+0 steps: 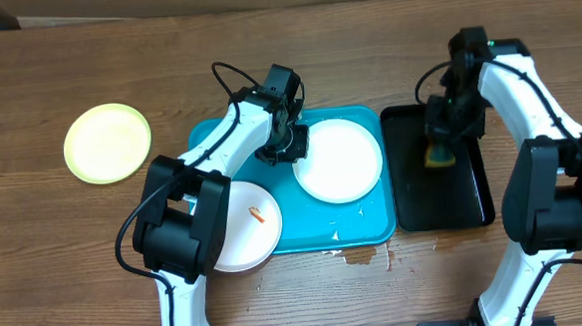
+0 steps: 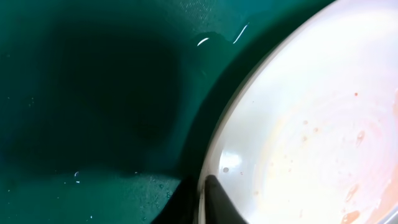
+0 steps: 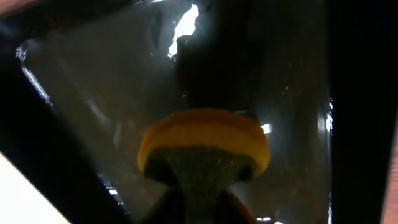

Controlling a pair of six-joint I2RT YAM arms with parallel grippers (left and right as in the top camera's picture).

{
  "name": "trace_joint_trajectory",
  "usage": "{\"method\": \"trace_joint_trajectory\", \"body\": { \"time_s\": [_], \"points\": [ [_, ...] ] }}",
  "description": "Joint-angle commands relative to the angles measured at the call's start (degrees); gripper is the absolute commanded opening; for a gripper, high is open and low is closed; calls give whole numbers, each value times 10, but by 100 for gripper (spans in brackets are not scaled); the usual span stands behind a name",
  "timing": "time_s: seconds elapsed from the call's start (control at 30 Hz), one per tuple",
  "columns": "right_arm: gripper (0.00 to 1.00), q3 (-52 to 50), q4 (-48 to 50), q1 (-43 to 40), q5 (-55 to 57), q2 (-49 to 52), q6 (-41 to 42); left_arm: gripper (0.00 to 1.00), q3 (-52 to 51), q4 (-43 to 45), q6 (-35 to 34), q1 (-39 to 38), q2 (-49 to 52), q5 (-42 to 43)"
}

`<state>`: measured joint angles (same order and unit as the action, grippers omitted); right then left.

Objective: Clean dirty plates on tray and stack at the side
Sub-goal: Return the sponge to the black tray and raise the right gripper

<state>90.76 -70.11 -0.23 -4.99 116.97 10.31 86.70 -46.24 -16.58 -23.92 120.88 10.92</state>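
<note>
Plate with lime rim (image 1: 107,143) on bench (image 1: 36,246), far left, off tray (image 1: 374,224). Smeared white plate (image 1: 255,240) at tray's near-left corner. Second white plate (image 1: 338,161) mid-tray, your left claw (image 1: 288,143) at its rim, grip can't tell. Right claw (image 1: 440,147) pinching sponge (image 3: 205,146) over black tray (image 1: 443,200). Scrub step: bring sponge across, steady plate.

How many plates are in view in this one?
3. A lime-green plate on the table, far left; a white plate on the turquoise tray's right half; an orange-smeared white plate at the tray's near-left corner, partly under the left arm. No others visible.
</note>
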Motion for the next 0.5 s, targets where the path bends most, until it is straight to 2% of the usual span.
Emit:
{"method": "trace_joint_trajectory", "body": {
  "time_s": [0.0, 0.03, 0.07, 0.23, 0.37, 0.43, 0.47],
  "points": [
    [45, -16, 9, 4, 15, -5, -1, 22, -3, 0, 3, -1, 2, -6],
    [53, -16, 9, 4, 15, -5, -1, 24, -3, 0, 3, -1, 2, -6],
    [73, -13, 9, 3, 15, -6, -1, 31, -3, 0, 3, -1, 2, -6],
    [76, 26, -8, -20, 13, -6, -1, 48, -3, 0, 3, -1, 2, -6],
    [88, 79, -21, -70, 13, -6, 1, 52, -3, 0, 3, -1, 2, -6],
    [100, 98, -22, -99, 12, -6, 7, 53, -3, 0, 3, -1, 2, -6],
    [100, 101, -22, -112, 13, -6, 8, 53, -3, 0, 3, -1, 2, -6]
  ]
}}
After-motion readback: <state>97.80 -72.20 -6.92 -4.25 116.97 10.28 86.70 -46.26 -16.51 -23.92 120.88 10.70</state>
